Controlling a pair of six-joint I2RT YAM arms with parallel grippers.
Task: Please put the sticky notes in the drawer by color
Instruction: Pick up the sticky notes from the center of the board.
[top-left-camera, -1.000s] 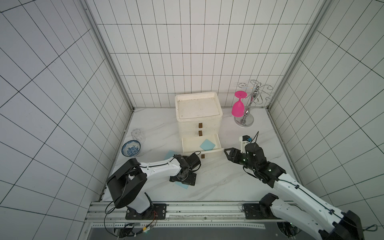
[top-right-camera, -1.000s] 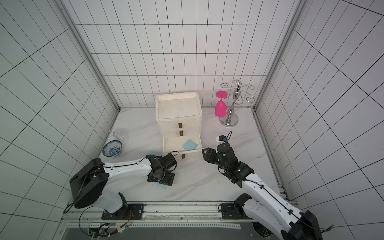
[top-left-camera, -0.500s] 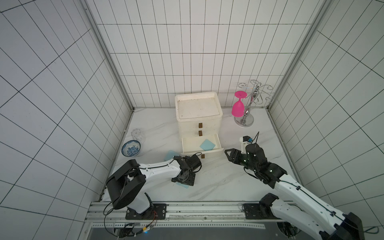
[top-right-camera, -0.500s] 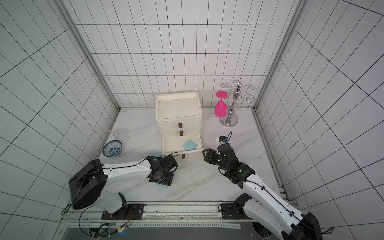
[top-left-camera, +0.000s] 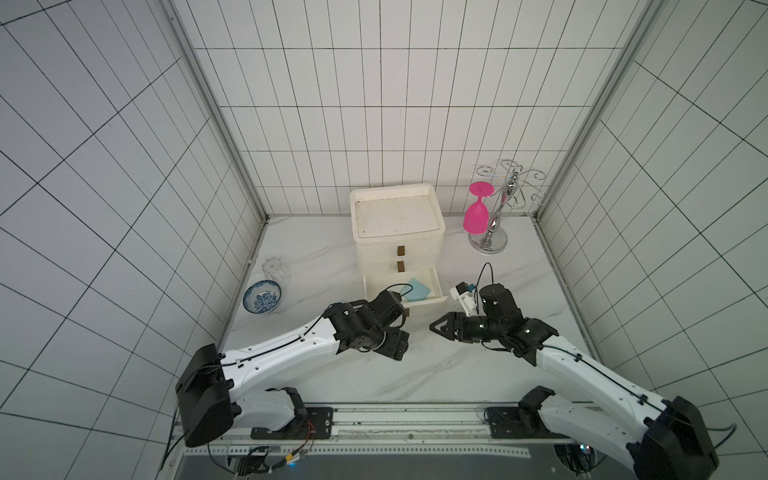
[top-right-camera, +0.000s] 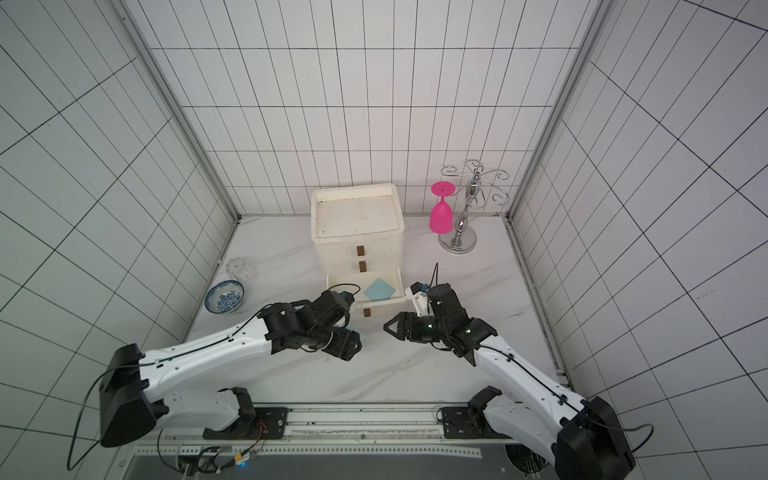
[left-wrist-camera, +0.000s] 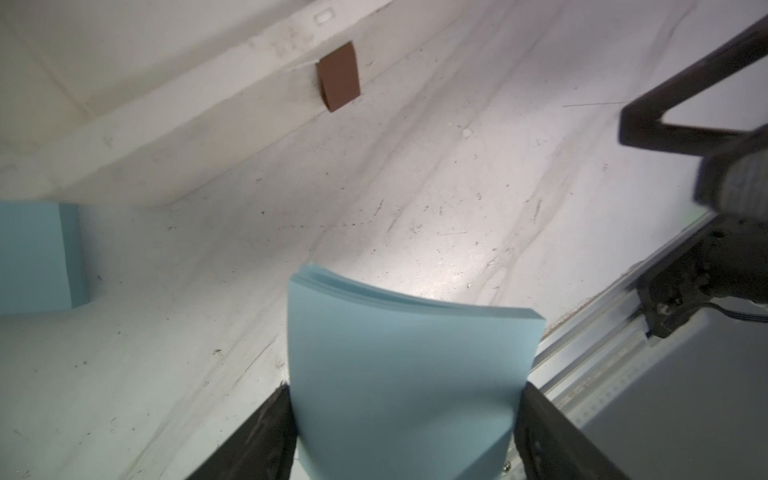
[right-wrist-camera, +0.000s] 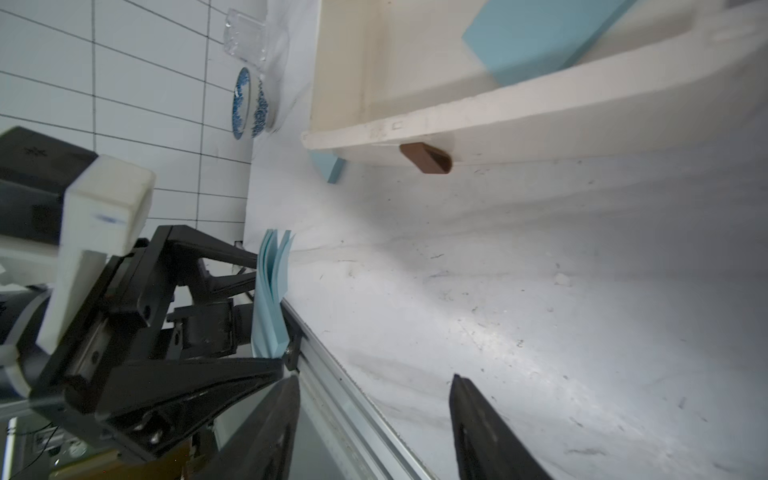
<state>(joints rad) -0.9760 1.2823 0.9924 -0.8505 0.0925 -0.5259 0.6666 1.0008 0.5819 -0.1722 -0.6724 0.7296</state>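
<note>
Bottom drawer (top-right-camera: 388, 303) open, light blue pad (top-right-camera: 379, 289) lying inside

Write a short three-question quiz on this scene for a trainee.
1. Fill in: the pad pinched between the fingers of the left gripper is ____ in colour.
2. Which drawer of the chest stands open? A top, B middle, C bottom.
3. True or false: the right gripper is shut on a tan pad.
Key: 1 light blue; 2 C; 3 false, its fingers are apart and empty.
</note>
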